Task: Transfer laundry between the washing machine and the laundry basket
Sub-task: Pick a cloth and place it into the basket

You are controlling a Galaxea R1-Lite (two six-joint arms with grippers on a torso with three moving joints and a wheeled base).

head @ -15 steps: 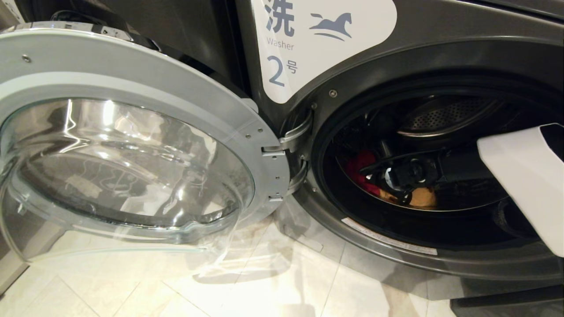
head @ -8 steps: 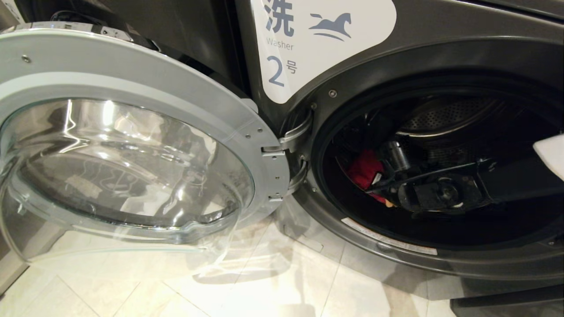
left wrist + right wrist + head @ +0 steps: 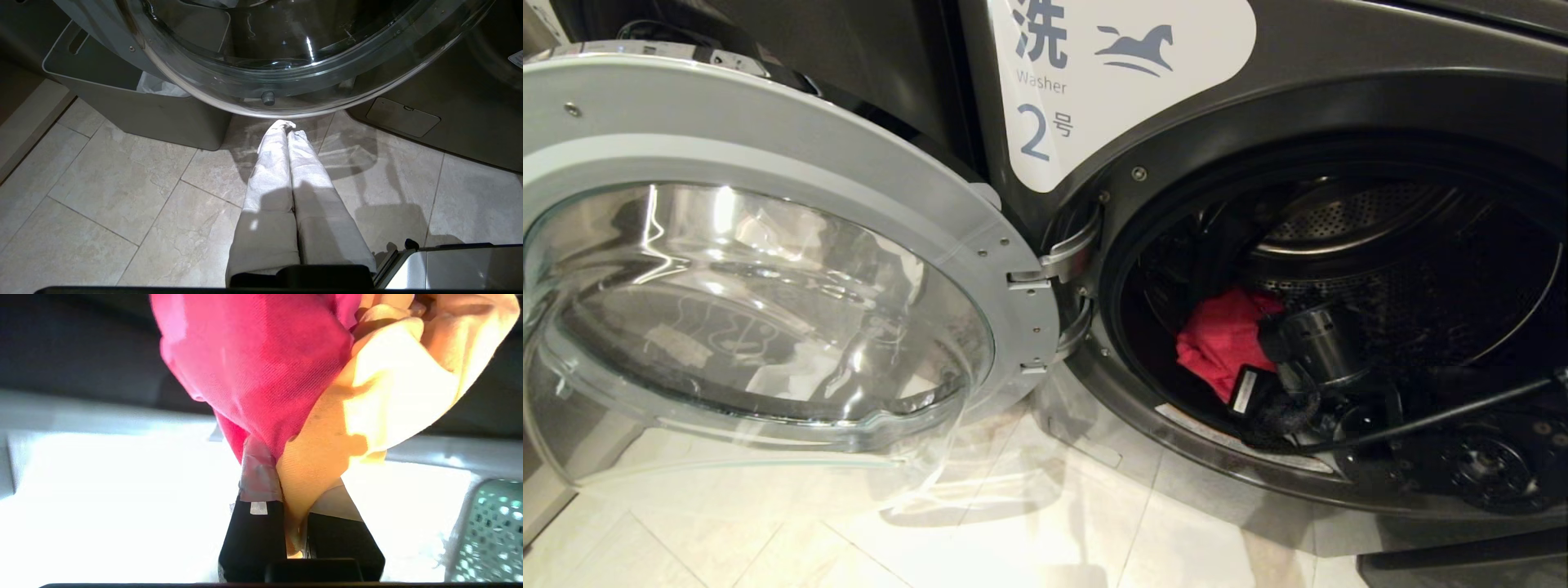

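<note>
At the mouth of the dark grey front-loading washing machine (image 3: pixel 1094 204), the right gripper (image 3: pixel 292 486) clamps its fingers on a bright red-pink cloth (image 3: pixel 1221 339) and a yellow-orange cloth (image 3: pixel 392 396) (unloading step). The green perforated plastic basket (image 3: pixel 486 531) awaits; next, carry both clear of the rim. The left gripper (image 3: pixel 286 126), shut, hangs beneath the glass door (image 3: pixel 760 286).

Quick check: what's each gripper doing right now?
Left gripper: shut, empty, near the floor.
Right gripper: shut on the red-pink cloth and yellow-orange cloth.
</note>
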